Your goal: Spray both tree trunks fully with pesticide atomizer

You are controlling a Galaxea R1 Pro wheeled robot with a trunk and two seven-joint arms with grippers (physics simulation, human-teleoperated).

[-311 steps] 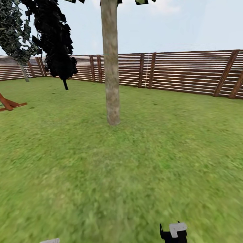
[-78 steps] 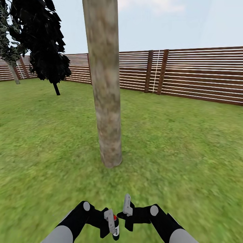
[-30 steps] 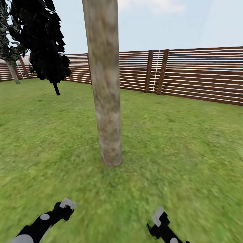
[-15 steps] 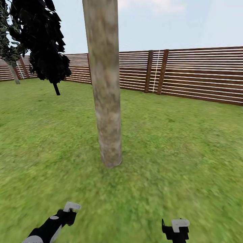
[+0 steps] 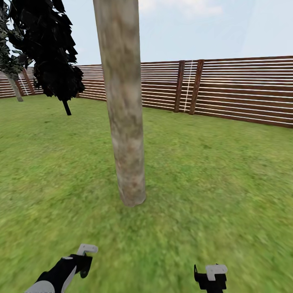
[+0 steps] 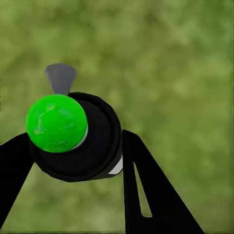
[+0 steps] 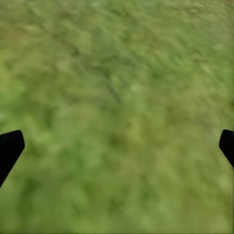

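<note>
The tree trunk (image 5: 124,110) stands in the centre-left of the head view, running from the top edge down to its base on the lawn (image 5: 219,175). The robot faces it from near, a stance that suits spraying: the bark lies directly ahead of both arms.

The left tool (image 5: 83,256) appears at the lower left of the head view, low over the grass. The left wrist view supplies what the head view cannot resolve: the two dark fingers (image 6: 141,180) are closed on the pesticide atomizer (image 6: 78,139), seen end-on as a dark round body with a bright green cap facing the camera and a grey tab beyond it. The atomizer is therefore in the left tool, held roughly upright over the lawn. The nozzle direction relative to the trunk cannot be determined from these views.

The right tool (image 5: 211,274) sits at the lower right edge of the head view. The right wrist view shows its fingertips (image 7: 9,148) at opposite edges of the frame with bare grass between them: spread wide and holding nothing.

The head view alone gives context: the slatted fence (image 5: 236,89) across the upper right and a near-black cone-shaped tree (image 5: 53,53) at the upper left.
</note>
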